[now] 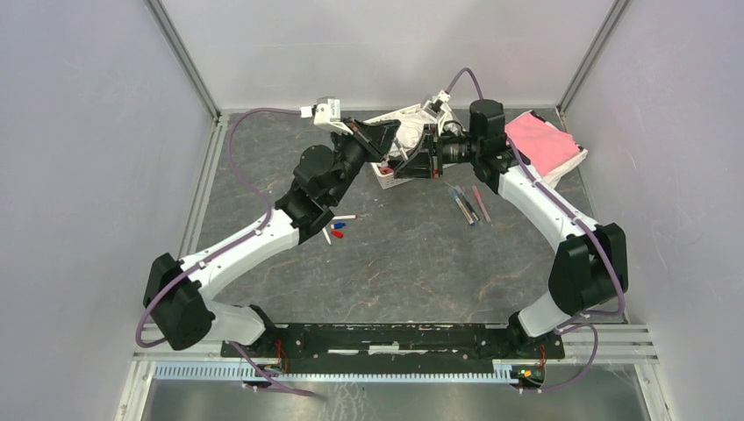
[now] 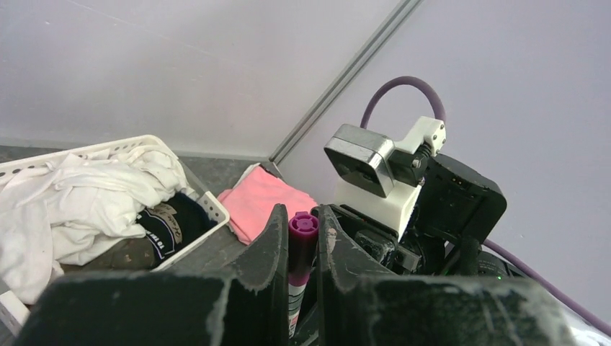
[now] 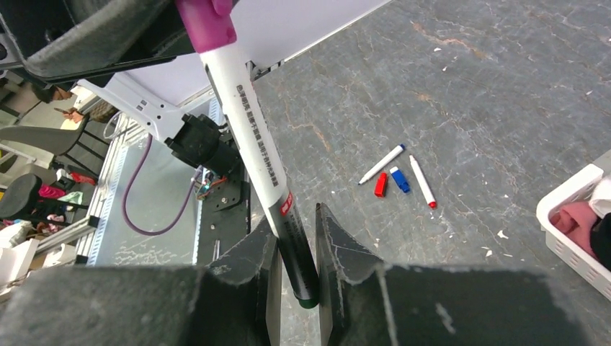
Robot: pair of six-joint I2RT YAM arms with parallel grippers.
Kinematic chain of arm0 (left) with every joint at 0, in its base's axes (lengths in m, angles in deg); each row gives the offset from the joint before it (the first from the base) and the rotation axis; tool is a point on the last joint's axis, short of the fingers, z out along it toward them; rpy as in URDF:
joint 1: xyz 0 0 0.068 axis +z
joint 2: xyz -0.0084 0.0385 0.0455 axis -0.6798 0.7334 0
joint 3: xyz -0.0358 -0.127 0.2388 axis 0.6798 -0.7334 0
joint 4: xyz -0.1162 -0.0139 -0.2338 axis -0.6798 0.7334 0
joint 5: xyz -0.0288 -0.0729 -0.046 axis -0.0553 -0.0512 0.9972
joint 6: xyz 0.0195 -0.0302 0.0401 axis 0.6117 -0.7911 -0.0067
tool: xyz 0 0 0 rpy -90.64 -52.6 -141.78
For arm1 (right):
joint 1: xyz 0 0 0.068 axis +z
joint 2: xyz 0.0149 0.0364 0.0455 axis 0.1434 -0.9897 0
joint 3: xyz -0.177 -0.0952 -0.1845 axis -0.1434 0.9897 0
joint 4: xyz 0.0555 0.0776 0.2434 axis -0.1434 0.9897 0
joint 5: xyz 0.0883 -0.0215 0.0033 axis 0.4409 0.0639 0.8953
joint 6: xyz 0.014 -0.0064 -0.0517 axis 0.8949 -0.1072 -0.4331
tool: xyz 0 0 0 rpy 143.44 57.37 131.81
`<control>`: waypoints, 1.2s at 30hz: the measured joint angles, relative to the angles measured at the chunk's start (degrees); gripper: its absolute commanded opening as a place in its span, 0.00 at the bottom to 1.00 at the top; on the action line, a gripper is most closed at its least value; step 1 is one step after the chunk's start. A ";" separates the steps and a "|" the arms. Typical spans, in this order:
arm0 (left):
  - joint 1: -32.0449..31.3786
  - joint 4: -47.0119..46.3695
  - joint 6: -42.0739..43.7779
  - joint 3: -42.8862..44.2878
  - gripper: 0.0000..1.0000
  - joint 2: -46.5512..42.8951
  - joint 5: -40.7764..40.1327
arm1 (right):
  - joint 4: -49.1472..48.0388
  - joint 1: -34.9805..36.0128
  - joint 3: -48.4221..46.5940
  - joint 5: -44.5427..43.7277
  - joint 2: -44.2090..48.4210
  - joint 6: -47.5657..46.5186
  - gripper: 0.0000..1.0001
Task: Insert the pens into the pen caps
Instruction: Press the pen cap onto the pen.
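Over the table (image 1: 412, 263), left hand (image 2: 302, 225) opposite right hand (image 3: 295, 220), pen (image 3: 248, 115) between.

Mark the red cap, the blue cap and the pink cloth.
red cap (image 3: 380, 185): right wrist view, middle of its body.
blue cap (image 3: 400, 179): right wrist view, middle of its body.
pink cloth (image 1: 544, 143): top external view, centre of its upper face.

White basket (image 2: 213, 205) holding crumpled white cloth (image 2: 79, 194) and a dark printed garment (image 2: 169, 225), folded pink cloth (image 1: 544, 145) near it, grey marbled table (image 1: 412, 263), pale walls (image 1: 88, 132) around
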 measured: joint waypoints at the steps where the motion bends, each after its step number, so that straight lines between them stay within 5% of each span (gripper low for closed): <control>1: 0.00 -0.50 0.31 -0.02 0.02 0.11 0.17 | -0.22 0.02 0.11 0.20 0.02 0.35 0.00; 10: 1.27 1.09 -6.23 -7.28 0.09 -7.41 2.56 | -14.75 2.14 11.15 2.60 3.76 10.51 0.00; 17: 0.55 2.32 -12.66 -6.82 0.38 -4.90 13.09 | -31.08 2.05 15.28 1.51 6.56 22.77 0.00; 24: 0.55 2.78 -16.48 -7.34 0.44 -5.01 15.89 | -31.85 2.05 16.59 0.79 7.50 23.74 0.00; 36: 1.95 9.16 -18.86 -9.22 0.70 -9.86 17.44 | -32.63 2.73 19.21 -1.64 9.57 22.34 0.00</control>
